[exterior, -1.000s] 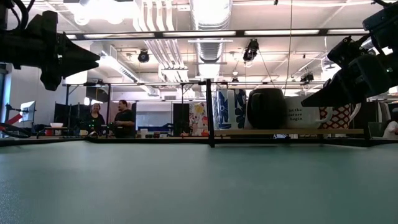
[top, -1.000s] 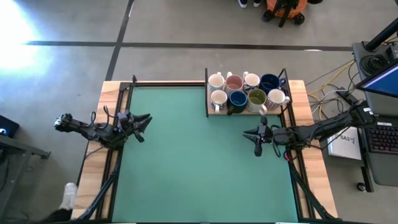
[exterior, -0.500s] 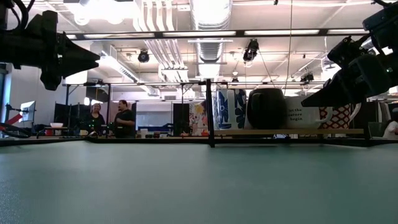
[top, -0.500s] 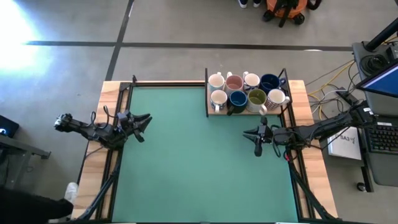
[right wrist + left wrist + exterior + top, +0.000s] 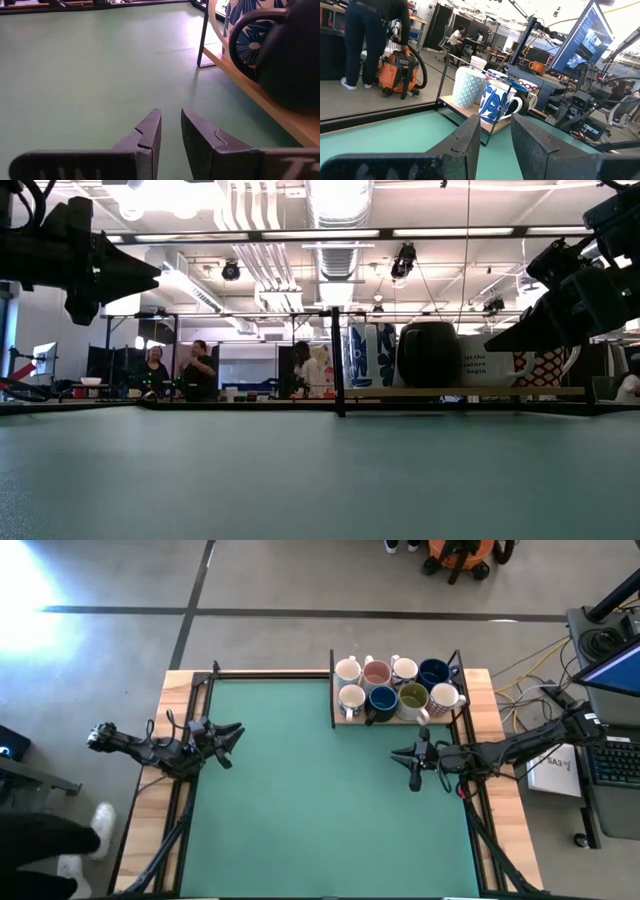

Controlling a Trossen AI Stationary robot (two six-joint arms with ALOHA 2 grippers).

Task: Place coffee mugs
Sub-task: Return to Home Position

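Observation:
Several coffee mugs (image 5: 395, 685) stand in two rows on a wooden board (image 5: 400, 719) inside a black wire frame at the table's far right: white, pink, dark blue and olive-green ones, and one with dots. My left gripper (image 5: 240, 728) hovers over the table's left edge, pointing level toward the right. Its fingers (image 5: 496, 120) are open by a narrow gap with nothing between them. My right gripper (image 5: 393, 752) hangs just on the near side of the board, pointing left. It is also open by a narrow gap (image 5: 171, 112) and holds nothing. A blue-flowered mug (image 5: 250, 40) stands close beside it.
The green mat (image 5: 320, 800) lies between the two arms. A person's legs and white shoes (image 5: 60, 850) are on the floor off the table's near left corner. A desk with a monitor and keyboard (image 5: 612, 755) stands to the right. People stand in the room beyond (image 5: 200, 370).
Both arms and the mugs have kept still. A person has stepped further into view on the floor by the table's near left corner.

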